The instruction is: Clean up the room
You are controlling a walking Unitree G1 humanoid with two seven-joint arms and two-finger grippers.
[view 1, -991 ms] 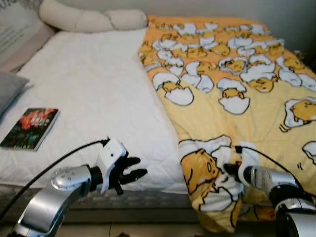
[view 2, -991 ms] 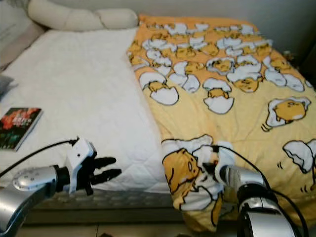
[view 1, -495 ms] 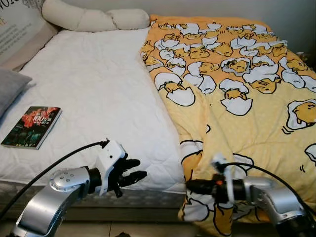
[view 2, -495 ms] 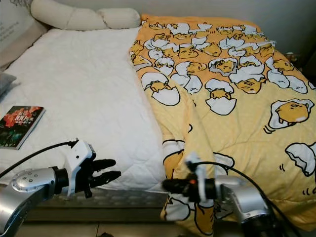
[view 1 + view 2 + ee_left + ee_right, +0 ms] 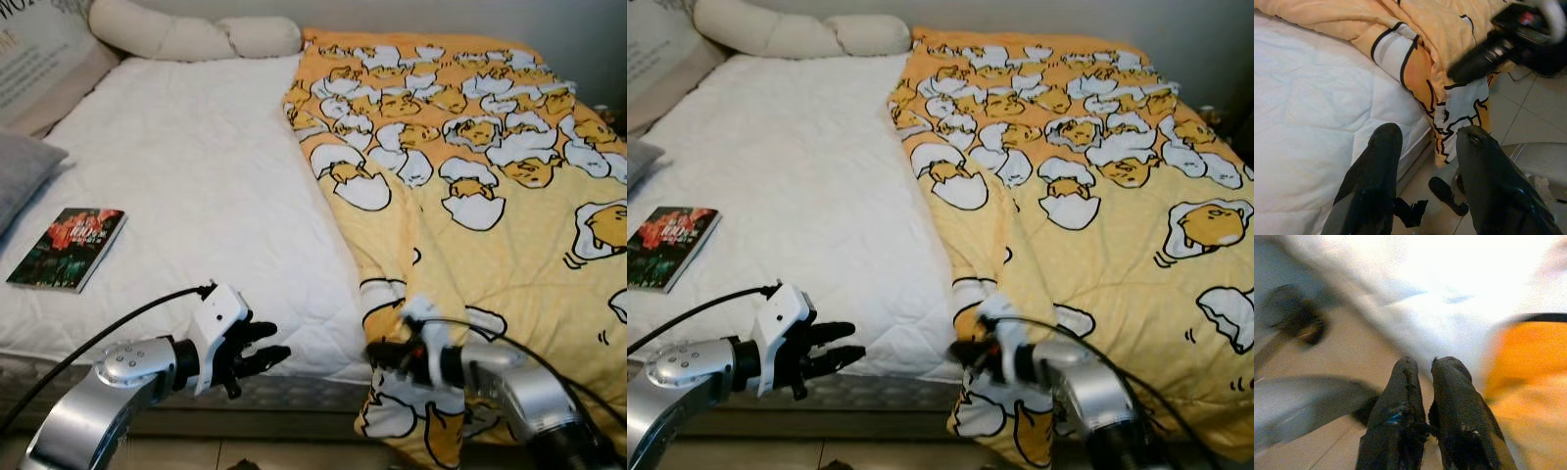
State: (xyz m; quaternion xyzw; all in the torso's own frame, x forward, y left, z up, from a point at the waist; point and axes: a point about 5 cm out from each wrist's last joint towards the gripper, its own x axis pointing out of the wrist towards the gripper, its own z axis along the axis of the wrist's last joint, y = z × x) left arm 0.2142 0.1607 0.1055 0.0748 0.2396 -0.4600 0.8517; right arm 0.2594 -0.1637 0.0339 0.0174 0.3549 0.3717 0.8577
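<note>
A yellow blanket (image 5: 470, 196) with egg-chick prints covers the right half of the bed, and its near corner hangs over the front edge. My right gripper (image 5: 377, 352) points left at that hanging corner; in the right wrist view the right gripper (image 5: 1425, 364) is shut with nothing between its fingers. My left gripper (image 5: 266, 345) hovers open at the front edge of the white mattress (image 5: 196, 176). In the left wrist view the left gripper (image 5: 1430, 134) is spread, with the blanket corner (image 5: 1449, 112) beyond it. A book (image 5: 67, 248) lies on the mattress at the left.
A long cream bolster (image 5: 186, 37) lies across the head of the bed. A grey pillow (image 5: 20, 171) sits at the left edge. Beige tiled floor (image 5: 1528, 122) runs below the bed's front edge.
My right gripper has swung left from the blanket's edge and now points past it. The corner of the blanket still hangs over the bed's front, with a new fold above it. The left arm has barely moved.
</note>
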